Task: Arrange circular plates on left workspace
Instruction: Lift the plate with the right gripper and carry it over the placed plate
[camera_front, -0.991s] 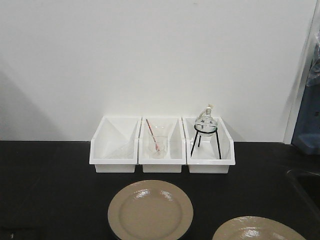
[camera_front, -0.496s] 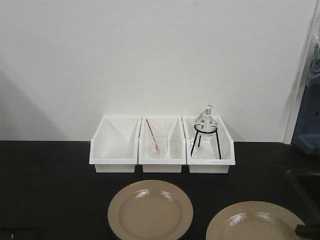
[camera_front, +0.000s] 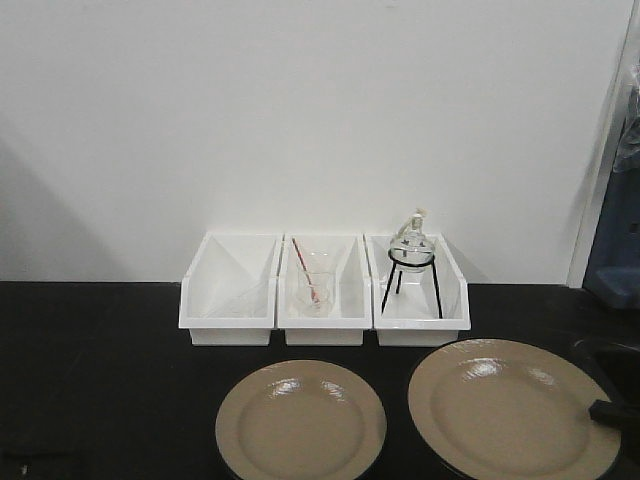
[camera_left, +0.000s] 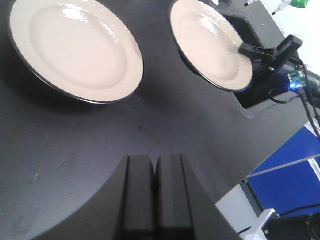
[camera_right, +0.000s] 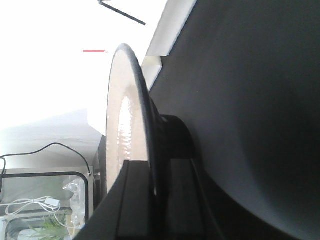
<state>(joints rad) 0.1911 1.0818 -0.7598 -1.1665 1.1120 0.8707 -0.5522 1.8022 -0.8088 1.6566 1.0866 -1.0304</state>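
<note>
One round beige plate (camera_front: 300, 422) lies flat on the black countertop (camera_front: 100, 380) in front of the middle white bin. A second beige plate (camera_front: 510, 410) is to its right, raised off the counter. My right gripper (camera_front: 603, 411) is shut on its right rim. In the right wrist view this plate (camera_right: 125, 115) shows edge-on, its rim clamped between the fingers of the right gripper (camera_right: 156, 192). In the left wrist view my left gripper (camera_left: 155, 172) is shut and empty above bare countertop, with the lying plate (camera_left: 75, 47) and the held plate (camera_left: 210, 42) ahead of it.
Three white bins stand along the back wall: the left one (camera_front: 230, 290), the middle one (camera_front: 323, 290) with a beaker and a red-tipped rod, and the right one (camera_front: 415, 290) with a round flask on a tripod. The recessed sink (camera_front: 610, 355) lies at the far right.
The right plate has come up from the bottom edge into fuller view, moving away from me toward the bins, with the right gripper on its rim. The lying plate has not moved.
</note>
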